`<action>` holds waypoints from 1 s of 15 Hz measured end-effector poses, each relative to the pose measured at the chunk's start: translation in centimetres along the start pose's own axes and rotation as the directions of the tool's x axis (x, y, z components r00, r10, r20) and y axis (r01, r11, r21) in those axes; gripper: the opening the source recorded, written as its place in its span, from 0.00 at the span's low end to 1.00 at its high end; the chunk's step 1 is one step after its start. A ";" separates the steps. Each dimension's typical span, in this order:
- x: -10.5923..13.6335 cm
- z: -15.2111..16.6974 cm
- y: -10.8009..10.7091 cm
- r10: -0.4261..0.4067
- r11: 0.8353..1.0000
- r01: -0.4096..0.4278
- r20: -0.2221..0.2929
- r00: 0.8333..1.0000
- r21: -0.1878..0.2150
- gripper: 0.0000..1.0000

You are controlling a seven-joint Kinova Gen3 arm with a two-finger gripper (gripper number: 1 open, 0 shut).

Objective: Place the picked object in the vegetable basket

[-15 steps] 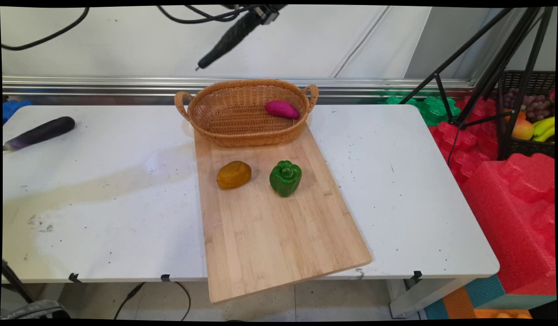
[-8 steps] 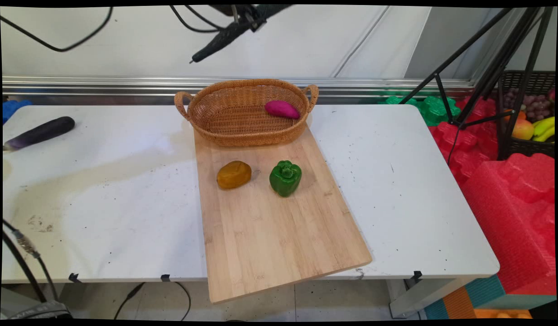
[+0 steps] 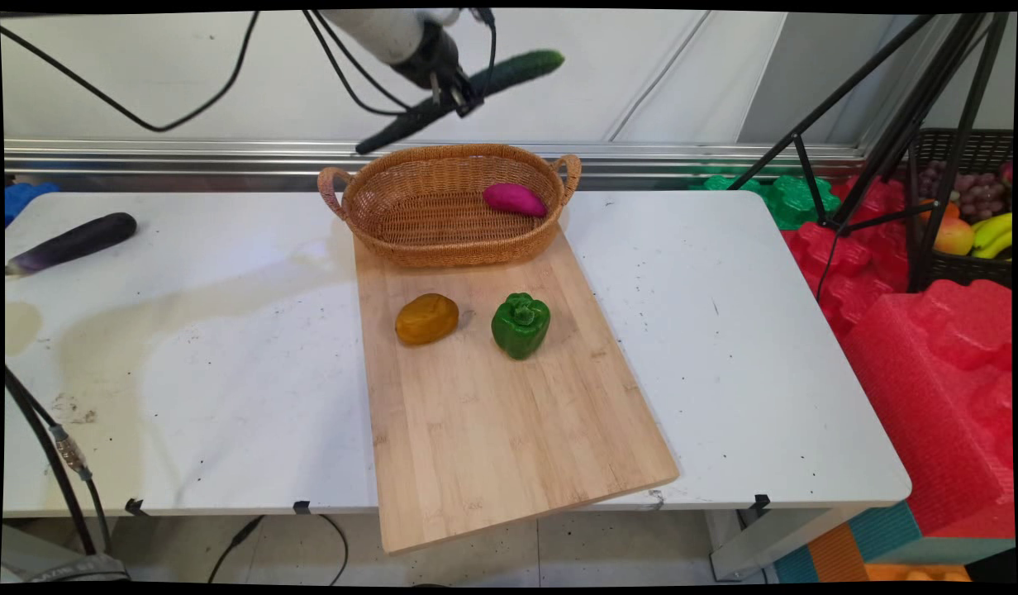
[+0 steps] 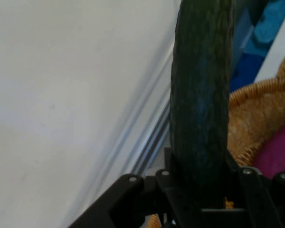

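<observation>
High above the wicker basket point(image 3: 443, 235), my gripper point(image 3: 444, 78) is shut on a long dark green cucumber point(image 3: 509, 70), which slants from lower left to upper right in the air. In the hand view the cucumber point(image 4: 202, 104) runs up between the jaws, with the basket's rim point(image 4: 256, 95) and a magenta sweet potato point(image 4: 278, 152) to the right. That sweet potato point(image 3: 515, 199) lies inside the basket at its right end. The basket stands at the far end of a wooden cutting board point(image 3: 492, 413).
On the board lie a yellow-brown potato point(image 3: 426, 318) and a green bell pepper point(image 3: 520, 325). A dark purple eggplant point(image 3: 71, 242) lies at the table's far left. Black cables hang from the arm. A tripod point(image 3: 889, 124), red foam blocks and a fruit basket point(image 3: 968, 215) stand to the right.
The arm has come down and into view from the top edge, and the cucumber in the gripper now shows its whole length, its right end visible above the basket.
</observation>
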 end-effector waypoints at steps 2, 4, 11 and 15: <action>-1.1 1.5 0.6 -0.011 1.000 0.011 0.016 1.000 -0.024 0.00; -1.9 2.6 1.0 -0.018 0.999 0.019 0.021 1.000 -0.043 0.00; -4.4 5.9 2.2 -0.061 0.992 0.063 0.016 0.998 -0.107 0.00; -5.8 6.9 2.2 -0.088 0.989 0.090 0.026 0.996 -0.117 0.00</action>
